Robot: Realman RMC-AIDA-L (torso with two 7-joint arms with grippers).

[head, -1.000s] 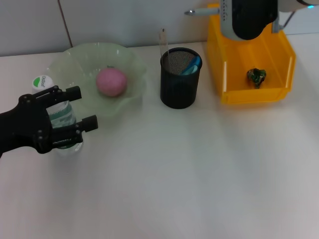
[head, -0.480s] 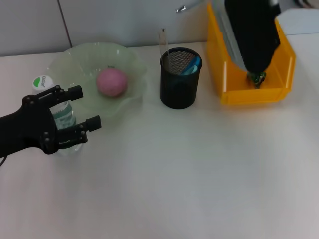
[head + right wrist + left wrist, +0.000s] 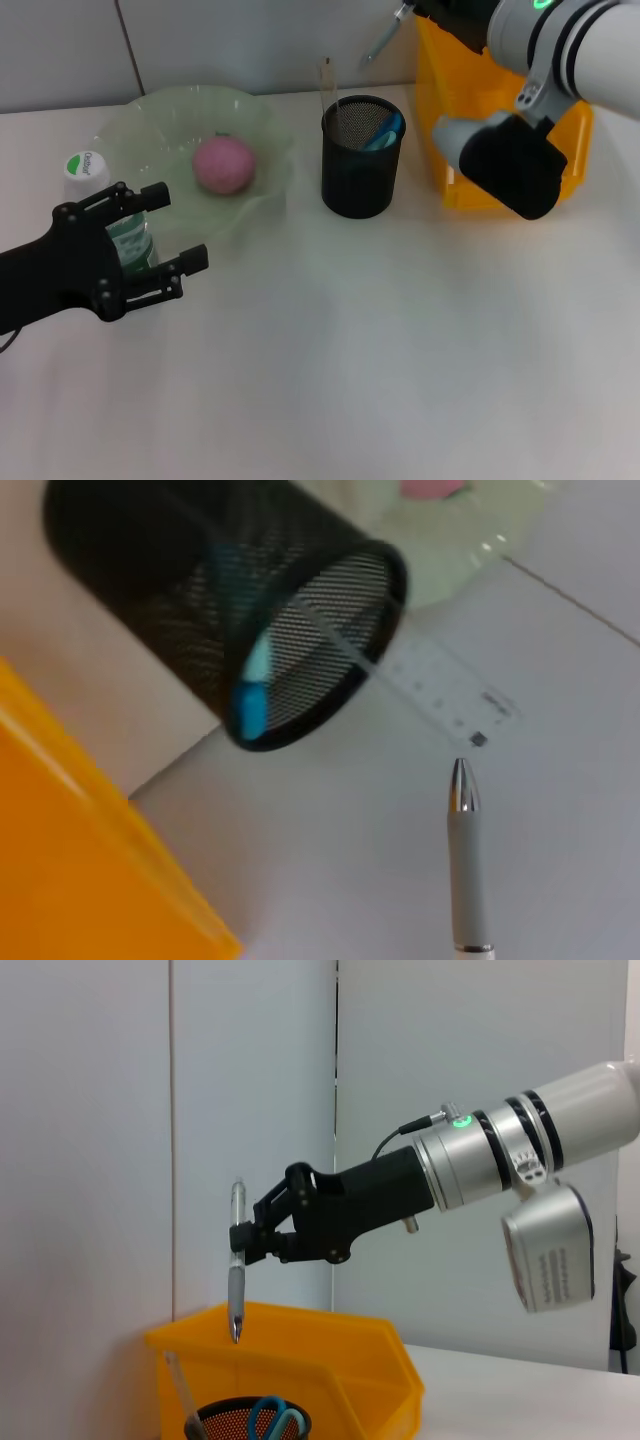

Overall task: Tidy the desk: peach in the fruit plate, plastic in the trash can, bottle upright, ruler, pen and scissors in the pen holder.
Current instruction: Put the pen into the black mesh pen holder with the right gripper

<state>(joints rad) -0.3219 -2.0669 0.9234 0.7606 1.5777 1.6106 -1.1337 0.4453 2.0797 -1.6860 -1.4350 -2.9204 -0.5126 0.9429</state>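
My right gripper (image 3: pixel 250 1245) is shut on a grey pen (image 3: pixel 237 1260), which hangs tip down above and behind the black mesh pen holder (image 3: pixel 362 155). The pen's tip shows against the wall beside the holder's rim. Blue scissors (image 3: pixel 385 130) and a clear ruler (image 3: pixel 327 85) stand in the holder. A pink peach (image 3: pixel 223 164) lies in the green fruit plate (image 3: pixel 160 115). The bottle (image 3: pixel 88 168) stands upright at the left, and my left gripper (image 3: pixel 170 230) is open just in front of it. The right arm hides the plastic.
The yellow trash can (image 3: pixel 440 110) stands to the right of the pen holder, partly covered by my right arm's wrist housing (image 3: pixel 510 165). A wall runs along the table's far edge. White table surface stretches across the front.
My right arm has swung left from over the trash can, carrying the pen toward the pen holder. My left gripper has barely moved and is still by the bottle.
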